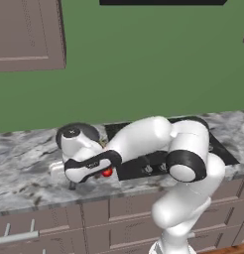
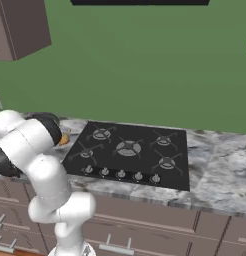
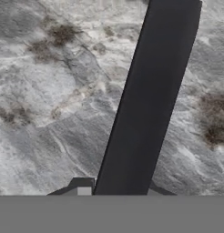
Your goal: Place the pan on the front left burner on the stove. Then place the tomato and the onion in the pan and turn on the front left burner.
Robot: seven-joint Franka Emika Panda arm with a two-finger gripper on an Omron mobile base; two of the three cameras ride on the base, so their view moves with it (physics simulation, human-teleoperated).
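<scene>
Two dark fingertips of the hand point(image 3: 117, 191) pinch the long straight dark handle of the black frying pan point(image 3: 150, 100) over the grey marbled table point(image 3: 45, 113), left of the black cooktop point(image 2: 130, 150).

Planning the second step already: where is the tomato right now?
The tomato sits on the marble counter left of the stove, near the counter's front edge, tucked just under the robot's forearm in the left base view.
</scene>
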